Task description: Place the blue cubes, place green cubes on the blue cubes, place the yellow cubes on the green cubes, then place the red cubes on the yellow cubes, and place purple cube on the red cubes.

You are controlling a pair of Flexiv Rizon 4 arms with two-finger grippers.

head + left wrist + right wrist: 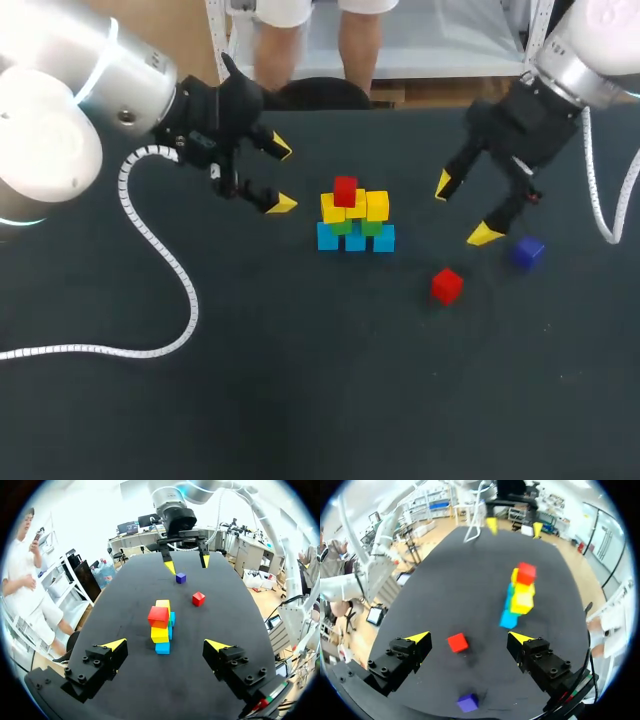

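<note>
At the table's middle stands a pyramid: blue cubes (355, 240) at the base, green cubes (371, 227) on them, yellow cubes (377, 205) above, and one red cube (345, 190) on top. A second red cube (447, 285) lies loose to the right front of it, and a purple cube (528, 250) further right. My left gripper (282, 176) hangs open left of the pyramid, my right gripper (464, 209) open to its right, near the purple cube. The left wrist view has the pyramid's red cube (158, 615) ahead of the open left gripper (166, 644). In the right wrist view the loose red cube (457, 642) sits between the open fingers of my right gripper (469, 637), with the purple cube (468, 702) under it.
The dark table (300, 380) spreads wide in front of the pyramid. My left arm's white ribbed cable (160, 260) snakes over the table's left part.
</note>
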